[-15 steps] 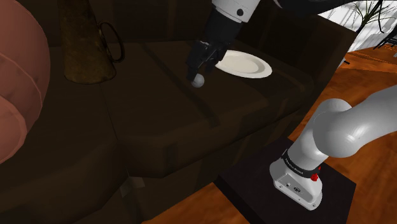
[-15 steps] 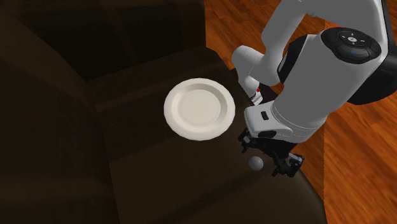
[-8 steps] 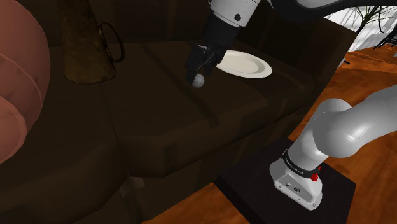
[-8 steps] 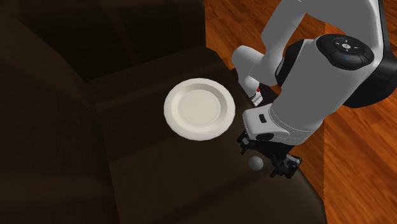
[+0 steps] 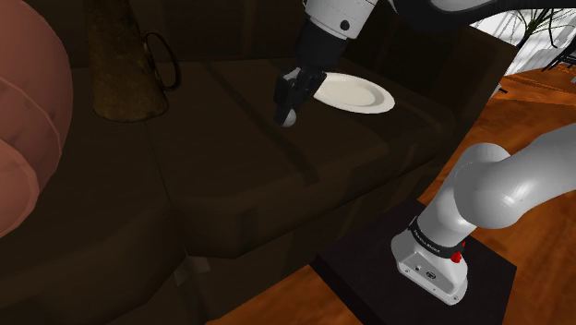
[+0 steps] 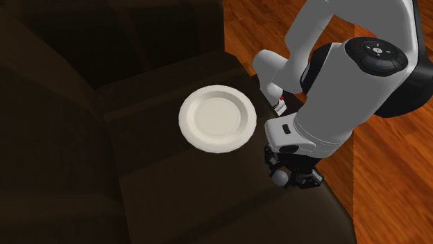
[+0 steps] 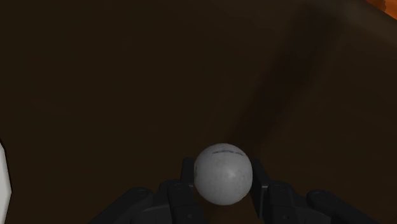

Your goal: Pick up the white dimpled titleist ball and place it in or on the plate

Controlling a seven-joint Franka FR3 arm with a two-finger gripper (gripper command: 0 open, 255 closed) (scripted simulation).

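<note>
The white dimpled ball (image 7: 222,173) sits clasped between my two black fingers, low on the dark brown sofa seat. In the shoulder view my gripper (image 5: 290,114) points down at the cushion with the ball (image 5: 291,117) a pale spot at its tip. From the second exterior view the ball (image 6: 280,177) peeks out under the hand, and the gripper (image 6: 286,177) is shut on it. The white plate (image 5: 354,93) lies on the seat just beyond the gripper toward the shoulder view's right; it also shows as a round plate (image 6: 217,118) to the upper left of the hand.
A dark brown sofa (image 5: 277,185) carries everything. A brown jug-like object (image 5: 129,65) stands at the back left, and a pinkish rounded cushion (image 5: 28,129) fills the far left. Orange wooden floor (image 6: 388,166) lies beside the sofa; the stand (image 5: 415,277) is at lower right.
The fingers have come together on the ball; one second ago they stood apart on either side of it. The arm has barely moved.
</note>
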